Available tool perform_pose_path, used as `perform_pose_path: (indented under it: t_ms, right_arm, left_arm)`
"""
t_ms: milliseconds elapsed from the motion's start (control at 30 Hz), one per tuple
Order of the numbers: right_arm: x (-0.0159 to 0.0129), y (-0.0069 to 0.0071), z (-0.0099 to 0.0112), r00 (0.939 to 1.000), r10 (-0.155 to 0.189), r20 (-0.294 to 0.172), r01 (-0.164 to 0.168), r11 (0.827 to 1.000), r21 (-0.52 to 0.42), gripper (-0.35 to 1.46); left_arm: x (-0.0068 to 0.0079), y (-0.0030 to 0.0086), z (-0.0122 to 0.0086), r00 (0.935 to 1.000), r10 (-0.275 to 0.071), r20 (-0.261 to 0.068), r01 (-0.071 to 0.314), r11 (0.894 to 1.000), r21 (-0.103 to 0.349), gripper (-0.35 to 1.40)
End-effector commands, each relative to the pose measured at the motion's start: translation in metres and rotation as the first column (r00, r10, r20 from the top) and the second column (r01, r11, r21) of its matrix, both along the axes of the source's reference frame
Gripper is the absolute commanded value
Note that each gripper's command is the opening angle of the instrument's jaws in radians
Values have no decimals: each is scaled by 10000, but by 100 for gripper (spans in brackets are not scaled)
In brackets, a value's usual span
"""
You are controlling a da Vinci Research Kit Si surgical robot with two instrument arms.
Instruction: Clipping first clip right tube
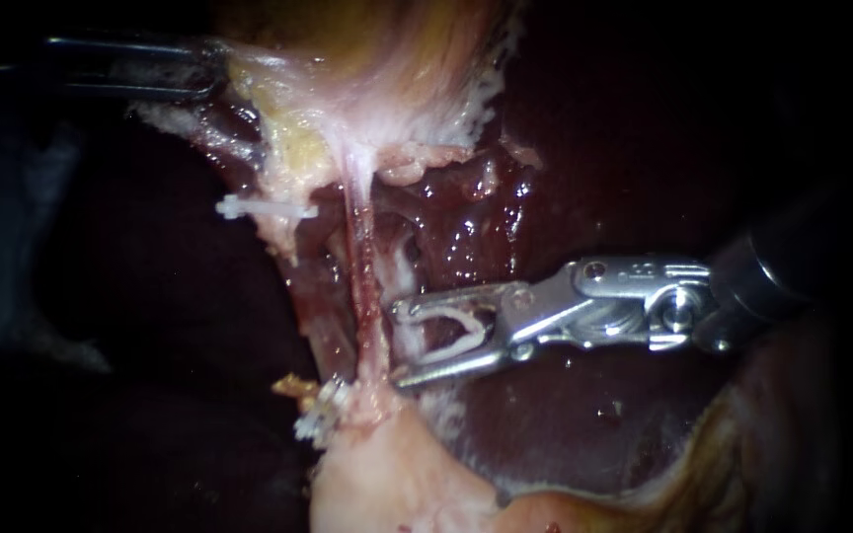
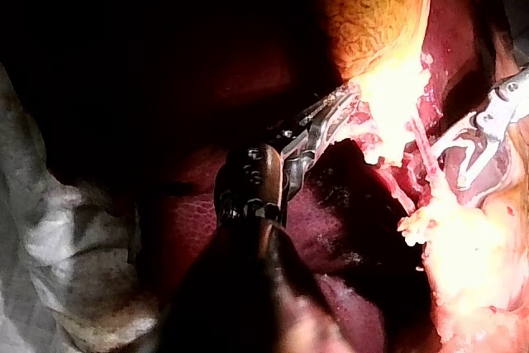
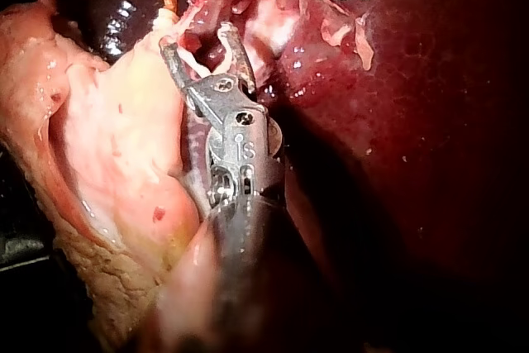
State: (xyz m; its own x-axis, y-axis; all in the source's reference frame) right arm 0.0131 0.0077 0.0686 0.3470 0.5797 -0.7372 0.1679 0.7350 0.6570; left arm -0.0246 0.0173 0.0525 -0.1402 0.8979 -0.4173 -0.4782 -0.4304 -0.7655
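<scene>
**Clip held open just beside the right tube**

The right tube (image 1: 365, 296) is stretched taut between the gallbladder (image 1: 377, 59) and a pale tissue mound (image 1: 387, 484). The right instrument (image 1: 399, 343) is held with its jaws spread wide. A white loaded clip (image 1: 456, 331) is seated between them and touched by both. The jaw tips are parked just beside the tube, not yet around it.

The left instrument (image 1: 219, 71) is clamped on the gallbladder's edge, well apart from the tube.

Two white clips are seen on the tube's far side from the right instrument. The upper clip (image 1: 264, 210) is set in yellowish fat. The lower clip (image 1: 320, 415) sits near the tube's lower end.

Wet, ragged tissue strands lie directly behind the tube, between it and the liver (image 1: 565, 415). The liver is seen dark red and glistening.

In the left wrist view a pale cloth (image 2: 50, 245) is seen well apart from the tube. The surroundings are dark.
</scene>
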Motion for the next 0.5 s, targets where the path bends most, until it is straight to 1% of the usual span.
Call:
perform_pose_path:
  t_ms: [33, 233, 500]
  right_arm:
    - [-1, 0, -1, 10000, -15, -14, 15, 10000, 5, 48]
    - [-5, -1, -11, 10000, -40, -36, 41, 10000, 43, 48]
    - [3, -6, -20, 9997, 75, 213, -89, 9978, 650, 49]
  left_arm:
    - [0, 0, 0, 10000, 6, 3, -6, 10000, -1, -35]
    - [0, 0, 0, 10000, 8, 4, -8, 10000, -1, -35]
    - [0, 0, 0, 10000, 7, 3, -7, 10000, -1, -35]
